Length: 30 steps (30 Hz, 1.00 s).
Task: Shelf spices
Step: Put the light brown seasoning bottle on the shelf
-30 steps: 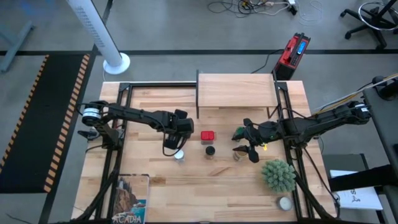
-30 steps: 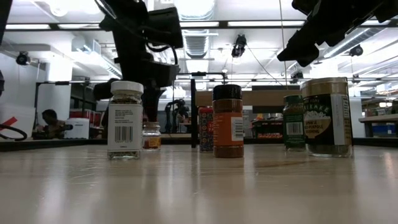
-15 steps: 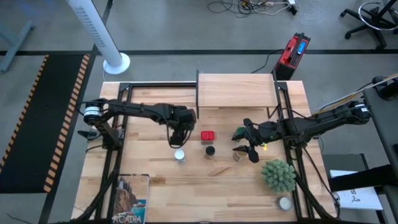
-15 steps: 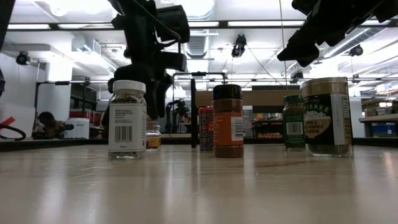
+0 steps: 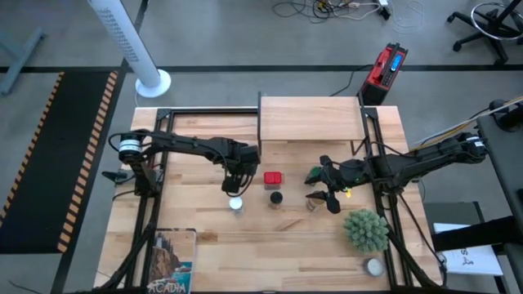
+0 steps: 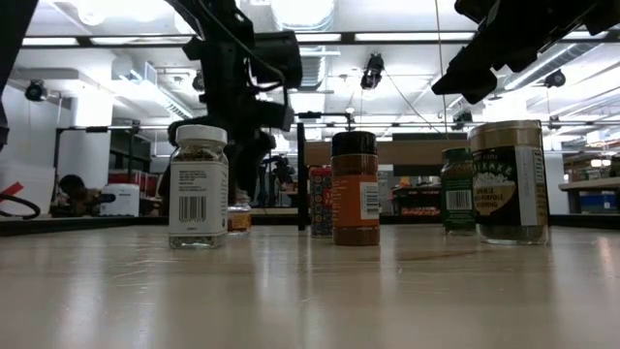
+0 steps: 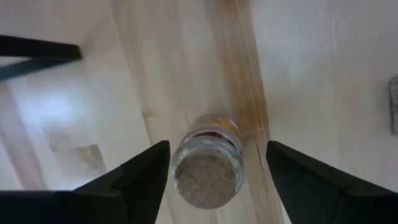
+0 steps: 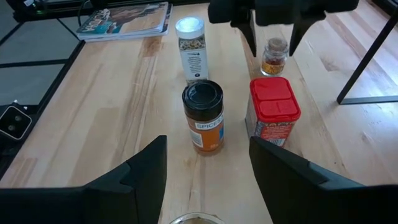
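Observation:
A small jar with a grey lid (image 7: 208, 175) stands on the table left of the red square tin (image 5: 273, 177). My left gripper (image 7: 217, 149) hangs open above it, pointing down, one finger on either side of the jar and clear of it. A white-lidded jar (image 5: 236, 203) and a black-lidded jar (image 5: 276, 198) stand nearer the front edge. My right gripper (image 5: 327, 194) waits open above a wide jar (image 6: 509, 181), with a green-lidded jar (image 6: 457, 189) beside it. The wooden shelf (image 5: 310, 119) stands at the table's far edge.
A spiky green plant (image 5: 365, 229) and a flat white round tin (image 5: 374, 266) sit at the near right. A magazine (image 5: 172, 260) lies at the near left corner. Dark frame rails (image 5: 145, 212) run along both table sides.
My left gripper has shifted a little toward the table's right edge, tipped to point down and come lower, so that its open fingers now stand on either side of the small jar. The white-lidded jar has shifted slightly; the other jars have not moved.

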Available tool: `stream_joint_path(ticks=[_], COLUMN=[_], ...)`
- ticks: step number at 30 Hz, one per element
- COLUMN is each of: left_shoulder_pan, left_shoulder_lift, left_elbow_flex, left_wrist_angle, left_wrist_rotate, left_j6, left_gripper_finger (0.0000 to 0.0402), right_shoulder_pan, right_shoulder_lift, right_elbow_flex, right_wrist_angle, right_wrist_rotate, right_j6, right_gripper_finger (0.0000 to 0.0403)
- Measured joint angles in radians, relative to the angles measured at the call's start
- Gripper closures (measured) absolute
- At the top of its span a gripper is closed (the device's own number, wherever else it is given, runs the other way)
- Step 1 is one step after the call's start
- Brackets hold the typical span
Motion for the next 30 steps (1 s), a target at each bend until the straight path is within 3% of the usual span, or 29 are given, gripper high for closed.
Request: stream_joint_path(ticks=[16, 30], left_shoulder_pan=[0.000, 0.000], left_shoulder_lift=[0.065, 0.065], left_elbow_flex=[-0.006, -0.007], left_wrist_angle=[0.001, 0.012], left_wrist_rotate=[0.007, 0.008], left_j6=[0.001, -0.022], left_gripper_finger=[0.0151, 0.0215], right_shoulder_pan=[0.000, 0.000], right_shoulder_lift=[0.000, 0.000], right_elbow_flex=[0.000, 0.000], right_wrist_angle=[0.000, 0.000], right_wrist_rotate=[0.000, 0.000], right_j6=[0.000, 0.001], right_gripper_finger=[0.0199, 0.0199])
